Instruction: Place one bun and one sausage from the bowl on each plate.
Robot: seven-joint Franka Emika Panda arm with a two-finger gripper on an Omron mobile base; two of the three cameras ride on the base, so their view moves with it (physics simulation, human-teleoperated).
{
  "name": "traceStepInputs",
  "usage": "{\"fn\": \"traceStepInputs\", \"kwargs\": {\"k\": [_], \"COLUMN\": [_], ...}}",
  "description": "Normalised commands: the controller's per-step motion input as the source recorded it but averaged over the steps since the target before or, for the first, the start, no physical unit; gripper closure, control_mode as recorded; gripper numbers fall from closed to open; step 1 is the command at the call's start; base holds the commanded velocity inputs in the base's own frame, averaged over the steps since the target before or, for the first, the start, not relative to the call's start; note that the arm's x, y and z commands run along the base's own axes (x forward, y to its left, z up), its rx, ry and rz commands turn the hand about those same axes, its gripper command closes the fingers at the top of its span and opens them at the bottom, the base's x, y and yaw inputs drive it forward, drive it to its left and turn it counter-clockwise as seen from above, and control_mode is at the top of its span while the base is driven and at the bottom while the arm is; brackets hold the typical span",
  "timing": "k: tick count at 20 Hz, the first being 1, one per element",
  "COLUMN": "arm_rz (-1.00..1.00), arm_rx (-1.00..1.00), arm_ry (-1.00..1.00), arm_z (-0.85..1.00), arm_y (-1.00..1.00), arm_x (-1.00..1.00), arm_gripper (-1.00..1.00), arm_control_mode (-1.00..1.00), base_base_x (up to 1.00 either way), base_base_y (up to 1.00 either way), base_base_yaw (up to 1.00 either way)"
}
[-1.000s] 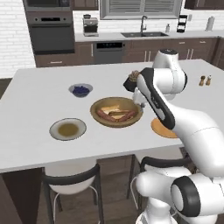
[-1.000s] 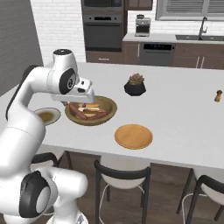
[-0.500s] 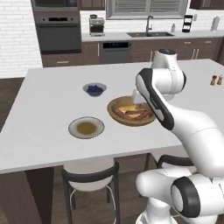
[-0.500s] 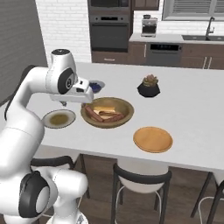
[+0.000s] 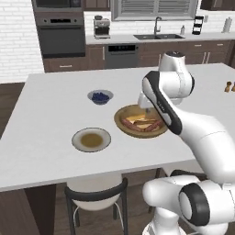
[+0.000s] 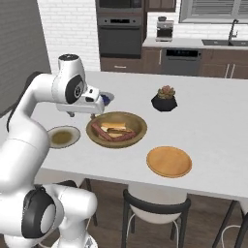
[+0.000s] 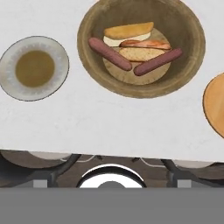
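My fingers (image 6: 93, 110) are spread wide and hold nothing, hovering above the white worktop (image 5: 50, 114) at the near-left rim of the wooden bowl (image 7: 142, 47). The bowl holds 2 buns, 2 sausages and a strip of bacon. The grey-rimmed plate (image 7: 34, 68) lies to its left, the orange plate (image 6: 169, 161) to its right, both bare.

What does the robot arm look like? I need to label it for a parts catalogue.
The arm is glossy white, built of thick rounded segments with dark grey rings at the joints; one large round joint cap is dark with a small pale dot. It ends in a boxy white tool. The base has bulky white housings with dark discs. No cables or markings are visible.
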Motion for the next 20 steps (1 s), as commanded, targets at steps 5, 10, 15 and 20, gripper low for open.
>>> {"fn": "traceStepInputs", "kwargs": {"k": [5, 10, 15, 20], "arm_rz": [0.08, 0.38, 0.37, 0.29], "arm_rx": [0.00, 0.01, 0.00, 0.00], "arm_ry": [0.17, 0.09, 0.00, -0.02], "arm_z": [-0.38, -0.76, -0.67, -0.56], "arm_y": [-0.05, 0.00, 0.10, 0.20], "arm_x": [0.90, 0.75, 0.59, 0.41], "arm_gripper": [-1.00, -1.00, -1.00, -1.00], "arm_control_mode": [-1.00, -1.00, -1.00, -1.00], "base_base_x": [0.00, 0.00, 0.00, 0.00], "base_base_y": [0.00, 0.00, 0.00, 0.00], "base_base_yaw": [0.00, 0.00, 0.00, 0.00]}}
